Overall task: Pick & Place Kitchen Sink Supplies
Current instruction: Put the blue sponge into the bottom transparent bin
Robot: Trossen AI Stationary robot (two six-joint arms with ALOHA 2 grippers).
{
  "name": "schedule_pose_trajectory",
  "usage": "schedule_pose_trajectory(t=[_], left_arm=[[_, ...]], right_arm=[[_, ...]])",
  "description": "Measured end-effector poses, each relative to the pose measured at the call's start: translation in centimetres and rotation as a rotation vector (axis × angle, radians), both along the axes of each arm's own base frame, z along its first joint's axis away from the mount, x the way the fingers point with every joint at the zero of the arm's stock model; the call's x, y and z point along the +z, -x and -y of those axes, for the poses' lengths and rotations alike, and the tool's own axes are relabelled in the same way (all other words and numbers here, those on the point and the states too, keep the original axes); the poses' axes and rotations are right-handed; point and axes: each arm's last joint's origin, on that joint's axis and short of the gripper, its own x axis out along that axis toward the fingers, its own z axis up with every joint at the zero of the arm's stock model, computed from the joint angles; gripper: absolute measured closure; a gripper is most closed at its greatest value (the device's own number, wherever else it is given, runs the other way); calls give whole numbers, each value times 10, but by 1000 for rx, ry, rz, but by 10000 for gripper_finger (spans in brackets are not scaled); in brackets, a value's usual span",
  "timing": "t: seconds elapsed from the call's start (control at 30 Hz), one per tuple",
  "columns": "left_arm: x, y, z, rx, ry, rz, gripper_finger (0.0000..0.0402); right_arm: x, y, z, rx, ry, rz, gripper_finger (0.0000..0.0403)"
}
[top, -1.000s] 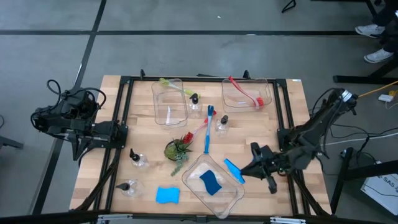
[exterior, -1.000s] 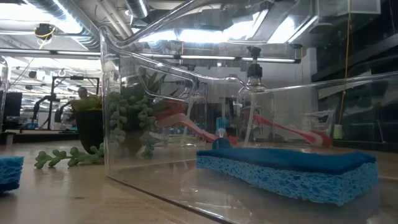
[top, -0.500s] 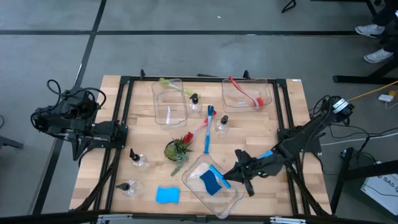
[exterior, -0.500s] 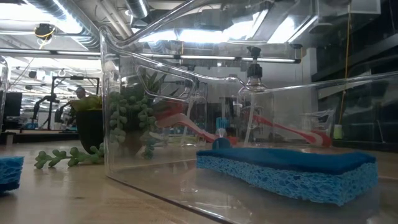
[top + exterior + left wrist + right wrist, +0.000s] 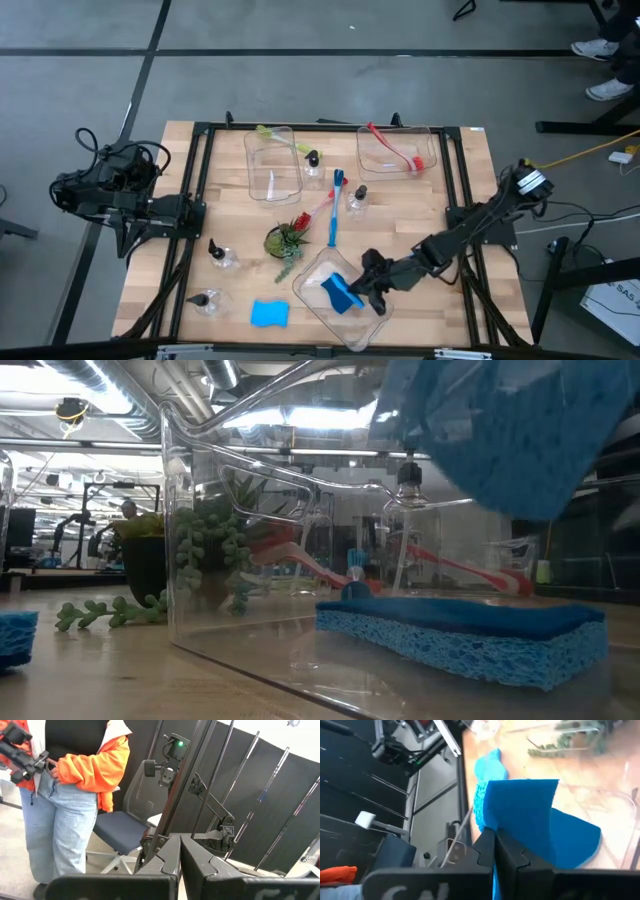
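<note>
Right gripper (image 5: 362, 290) is over the near clear bin (image 5: 372, 318), fingers clamped on a blue sponge (image 5: 520, 815) held above a second sponge (image 5: 460, 628) lying flat inside that bin. A third sponge (image 5: 269, 314) sits on the table beside the bin. Left gripper (image 5: 179, 851) is parked off the table's left edge, fingers closed on nothing.

A wooden table (image 5: 470, 190) holds three clear bins (image 5: 272, 172), small pump bottles (image 5: 357, 199), a blue sponge (image 5: 269, 314), brushes (image 5: 334, 215) and a little plant (image 5: 286, 240)
</note>
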Motion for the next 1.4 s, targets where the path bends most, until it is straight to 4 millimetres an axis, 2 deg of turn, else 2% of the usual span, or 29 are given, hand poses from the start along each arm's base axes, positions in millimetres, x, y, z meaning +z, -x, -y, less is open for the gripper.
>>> schedule_pose_trajectory(t=[0.3, 0.43, 1.07, 1.4], left_arm=[[0, 0, 0, 0, 0, 0, 395], [0, 0, 0, 0, 0, 0, 395], [0, 0, 0, 0, 0, 0, 395], [0, 0, 0, 0, 0, 0, 395]], right_arm=[[-18, -10, 6, -18, -31, -82, 397], [-22, -12, 7, 3, -42, -104, 382], [-23, -14, 9, 65, -72, -127, 271], [-22, -13, 6, 118, -116, -148, 254]])
